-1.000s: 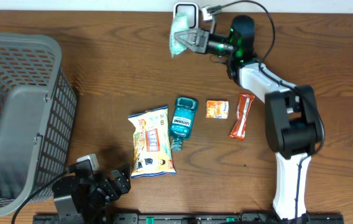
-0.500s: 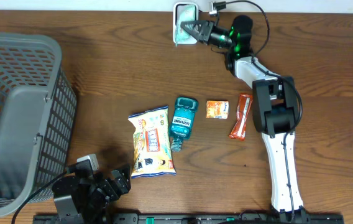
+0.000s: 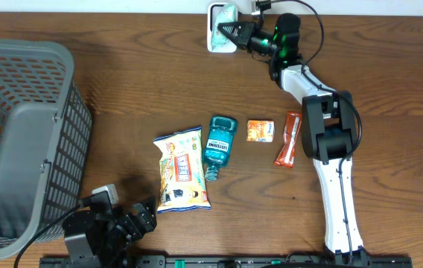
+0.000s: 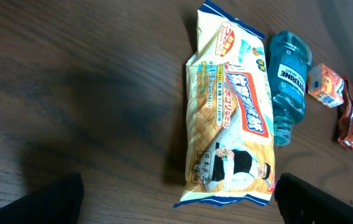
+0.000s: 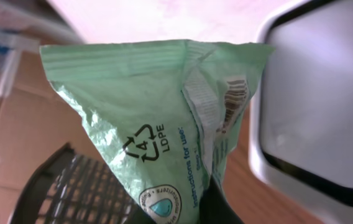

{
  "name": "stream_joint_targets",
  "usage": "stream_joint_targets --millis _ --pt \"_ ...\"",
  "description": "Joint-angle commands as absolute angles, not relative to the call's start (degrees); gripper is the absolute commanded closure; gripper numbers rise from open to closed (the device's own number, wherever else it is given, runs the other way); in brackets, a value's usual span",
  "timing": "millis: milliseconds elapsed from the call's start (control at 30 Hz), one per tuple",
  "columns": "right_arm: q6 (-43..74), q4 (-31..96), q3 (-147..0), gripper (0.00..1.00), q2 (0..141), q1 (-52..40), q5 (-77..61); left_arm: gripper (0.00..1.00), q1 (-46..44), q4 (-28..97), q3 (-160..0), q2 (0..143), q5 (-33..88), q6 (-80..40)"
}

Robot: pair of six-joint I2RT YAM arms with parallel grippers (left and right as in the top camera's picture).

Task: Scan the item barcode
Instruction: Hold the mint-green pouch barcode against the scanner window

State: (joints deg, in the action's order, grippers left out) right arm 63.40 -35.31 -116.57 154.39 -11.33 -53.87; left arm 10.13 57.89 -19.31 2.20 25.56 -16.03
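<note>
Overhead: right gripper [image 3: 222, 30] pinches the green packet [image 3: 229, 13] at the scanner [image 3: 211, 42], table's [image 3: 122, 82] far edge. Next, turn its barcode [image 5: 231, 99] scannerward. Left gripper [image 3: 141, 216] gapes empty.

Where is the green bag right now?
In the overhead view the green bag is at the far edge of the table, pinched in the right claw right by the white scanner.
</note>
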Motion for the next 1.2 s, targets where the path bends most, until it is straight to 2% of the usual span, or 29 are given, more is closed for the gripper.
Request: stream_joint_targets --millis 0,133,367,600,933,1167 --pt "58.04 -34.96 -117.99 0.99 155.76 -11.84 -50.26 0.02 10.33 60.12 -18.98 2.11 26.15 -15.05" --pt "57.36 -32.56 -117.99 0.99 155.76 -12.1 -48.93 0.01 10.33 60.12 -18.98 2.11 26.15 -15.05" --pt "55.57 -16.23 -117.97 0.99 155.76 -12.1 -41.74 0.01 10.33 60.12 -18.98 2.11 26.15 -15.05" --pt "55.05 -12.32 -117.97 0.99 155.76 -12.03 -40.86 0.01 10.33 60.12 -18.98 2.11 26.15 -15.05" --pt "55.9 2.48 -117.99 0.99 155.22 -11.51 -34.13 0.01 10.33 60.12 -18.98 2.11 26.15 -15.05" --pt "54.3 4.91 -117.99 0.99 152.92 -11.11 -33.32 0.02 10.33 60.12 -18.98 2.11 26.15 -15.05"
